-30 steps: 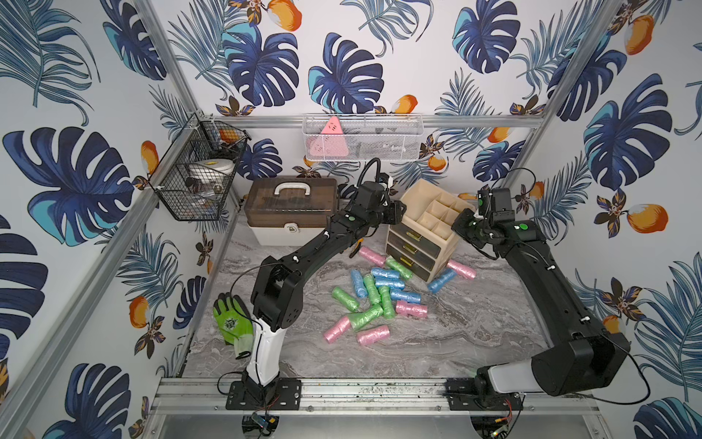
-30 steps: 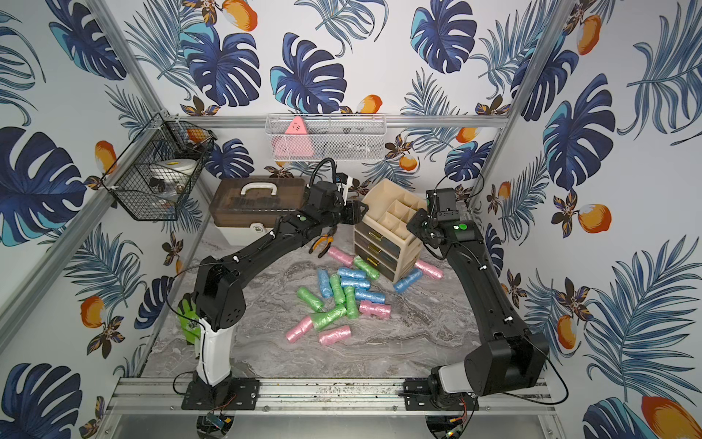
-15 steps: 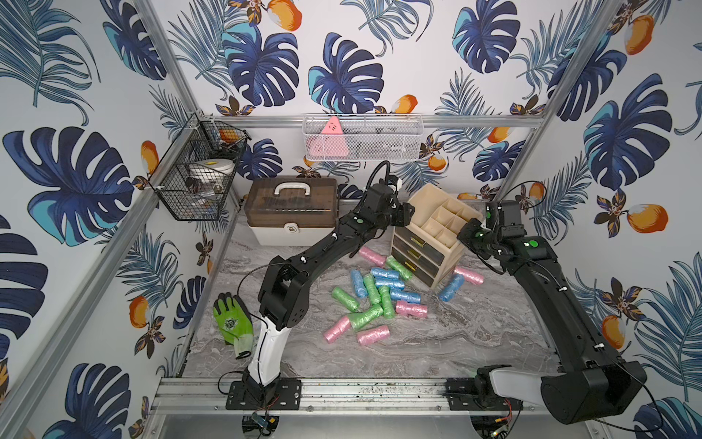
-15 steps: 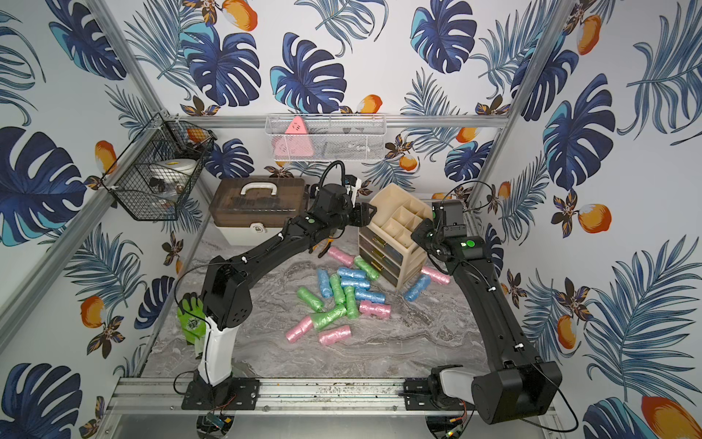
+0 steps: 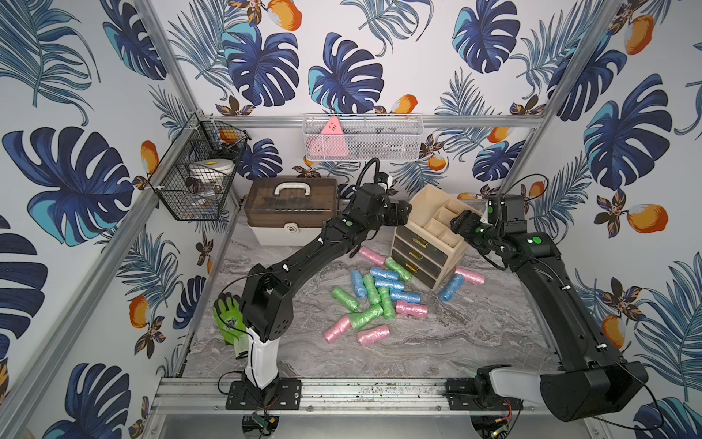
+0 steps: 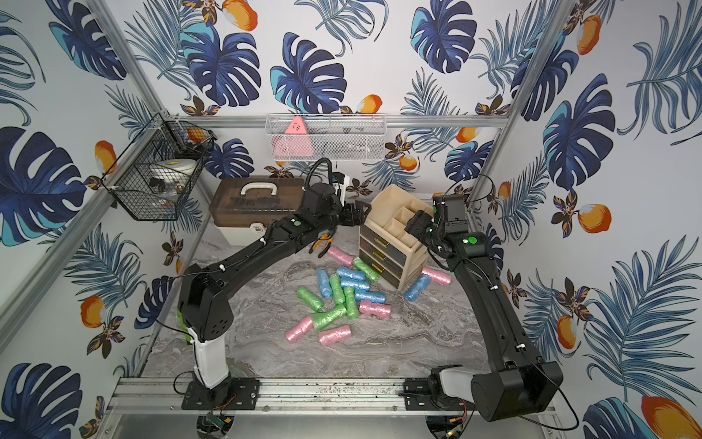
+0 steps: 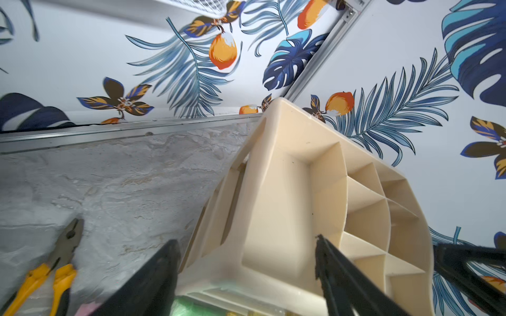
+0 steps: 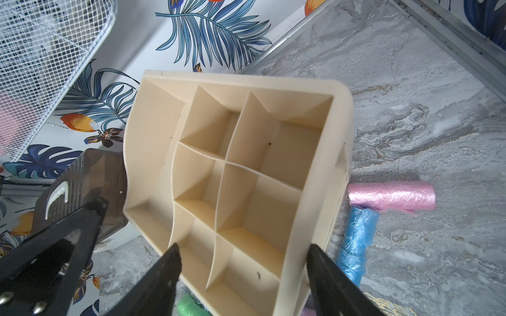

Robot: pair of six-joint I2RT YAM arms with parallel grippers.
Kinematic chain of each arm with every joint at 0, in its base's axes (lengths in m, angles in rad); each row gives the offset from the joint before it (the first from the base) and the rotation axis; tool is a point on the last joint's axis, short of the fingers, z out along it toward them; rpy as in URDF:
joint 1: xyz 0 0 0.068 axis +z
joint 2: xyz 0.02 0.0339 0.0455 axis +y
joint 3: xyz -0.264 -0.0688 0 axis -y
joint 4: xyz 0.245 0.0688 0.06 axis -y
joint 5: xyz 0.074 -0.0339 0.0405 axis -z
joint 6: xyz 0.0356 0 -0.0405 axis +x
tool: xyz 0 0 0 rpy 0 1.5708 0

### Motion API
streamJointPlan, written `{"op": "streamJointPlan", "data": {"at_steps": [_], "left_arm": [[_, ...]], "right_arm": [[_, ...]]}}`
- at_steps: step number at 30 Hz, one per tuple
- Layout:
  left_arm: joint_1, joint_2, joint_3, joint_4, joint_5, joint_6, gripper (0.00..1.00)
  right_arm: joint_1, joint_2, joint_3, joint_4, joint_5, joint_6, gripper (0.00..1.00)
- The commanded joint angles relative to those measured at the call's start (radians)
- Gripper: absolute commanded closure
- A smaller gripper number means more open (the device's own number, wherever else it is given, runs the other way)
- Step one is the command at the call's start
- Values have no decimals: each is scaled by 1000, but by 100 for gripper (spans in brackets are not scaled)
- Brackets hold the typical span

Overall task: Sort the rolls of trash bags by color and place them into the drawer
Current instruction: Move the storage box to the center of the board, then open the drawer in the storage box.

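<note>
Marble tabletop [image 5: 475, 334] holds the rolls [image 5: 387, 284] at six o'clock of left gripper [image 5: 405, 213] and right gripper [image 5: 457, 225], both spread-fingered above the drawer unit [image 5: 418, 262].

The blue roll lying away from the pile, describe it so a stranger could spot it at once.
Find the beige drawer organizer on the marble table. On its side facing the right arm, two rolls lie apart from the main pile. The blue roll is the only blue one there, its end beside a pink roll.
</note>
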Motion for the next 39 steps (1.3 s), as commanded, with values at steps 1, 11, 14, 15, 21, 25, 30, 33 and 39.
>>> {"op": "streamJointPlan", "data": {"at_steps": [1,11,14,15,21,25,30,33,39], "left_arm": [[23,-63,-39,18,-27,-43,15],[100,-239,-323,80,206,-269,40],[101,-256,-433,212,311,-419,46],[100,-257,-463,257,337,-466,46],[74,-232,-628,540,403,-733,46],[20,-182,-606,567,388,-774,45],[-35,-134,-570,578,357,-804,42],[-59,-111,-558,585,343,-816,43],[-81,-74,-539,599,296,-840,48]], "right_arm": [[1,-1,21,-35,57,-58,26],[0,-60,64,-4,22,-177,50],[0,-22,96,34,-150,-190,52],[1,-6,109,45,-203,-191,53],[1,102,179,91,-383,-164,57],[2,163,223,99,-393,-156,57],[0,234,286,53,-326,-185,57],[1,259,298,39,-285,-205,56],[0,272,279,53,-266,-205,57]]}}
